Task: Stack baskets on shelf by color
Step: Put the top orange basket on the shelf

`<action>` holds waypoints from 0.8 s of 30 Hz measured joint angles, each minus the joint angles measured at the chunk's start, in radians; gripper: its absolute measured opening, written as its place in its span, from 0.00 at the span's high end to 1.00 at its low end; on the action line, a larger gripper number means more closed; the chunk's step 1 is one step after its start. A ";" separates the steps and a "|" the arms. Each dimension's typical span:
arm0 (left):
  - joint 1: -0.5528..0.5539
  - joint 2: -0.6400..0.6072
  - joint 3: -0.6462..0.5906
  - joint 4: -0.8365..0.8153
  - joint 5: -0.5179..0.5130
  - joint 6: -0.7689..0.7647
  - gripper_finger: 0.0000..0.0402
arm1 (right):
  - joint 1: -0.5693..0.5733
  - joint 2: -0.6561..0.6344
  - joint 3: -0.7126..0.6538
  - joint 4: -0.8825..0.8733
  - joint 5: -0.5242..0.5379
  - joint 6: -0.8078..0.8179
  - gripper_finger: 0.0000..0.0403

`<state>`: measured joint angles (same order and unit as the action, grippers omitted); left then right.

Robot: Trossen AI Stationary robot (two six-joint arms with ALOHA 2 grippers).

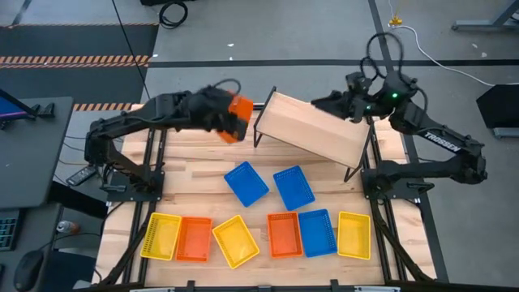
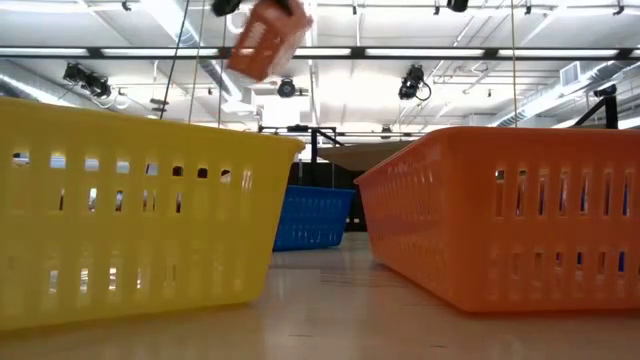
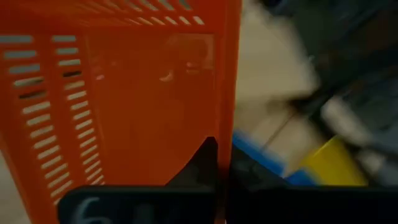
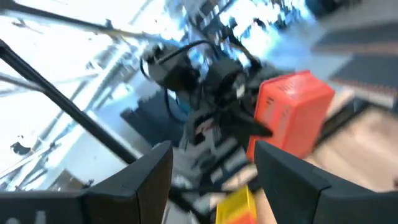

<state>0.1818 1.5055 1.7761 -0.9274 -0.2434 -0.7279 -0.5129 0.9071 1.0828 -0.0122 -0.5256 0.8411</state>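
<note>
A: Where is the left gripper (image 1: 231,122)?

B: Raised over the far left part of the tabletop (image 1: 203,162), just beside the shelf's left end. Its fingers (image 3: 205,165) are closed on the wall of an orange basket (image 1: 239,113), which hangs tilted in the air. The low view shows that basket (image 2: 265,40) high up, clear of everything.

A: And the shelf?

B: The shelf (image 1: 312,126) stands at the far edge, near the middle, skewed so its left end sits farther back than its right. Its plank is bare.

A: The right gripper?

B: The right gripper (image 1: 345,104) is at the shelf's far right side, above the plank. Its fingers (image 4: 146,177) are partly open, holding nothing.

A: The other baskets?

B: Two blue ones lie mid-tabletop, just in front of the shelf: the left blue basket (image 1: 246,182) and the right blue basket (image 1: 293,187), both turned at an angle, close but apart. Six sit in a row along the near edge. From the left corner: a yellow basket (image 1: 160,236) touching a second orange basket (image 1: 194,238), then a tilted yellow basket (image 1: 236,240), a third orange basket (image 1: 285,234) touching a third blue basket (image 1: 317,232), and last a right yellow basket (image 1: 353,234).

A: Any stacked?

B: None; each lies singly.
</note>
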 joint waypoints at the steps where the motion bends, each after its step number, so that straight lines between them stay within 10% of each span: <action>1: 0.009 0.000 0.001 0.032 0.000 0.001 0.99 | -0.013 -0.004 0.000 0.026 0.000 0.008 0.42; 24: 0.052 0.267 0.000 0.428 0.072 0.163 0.98 | -0.178 -0.256 0.001 -0.322 -0.070 -0.066 0.45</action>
<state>0.2341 1.7723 1.7763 -0.4995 -0.1711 -0.5645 -0.6914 0.6510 1.0840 -0.3344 -0.5953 0.7751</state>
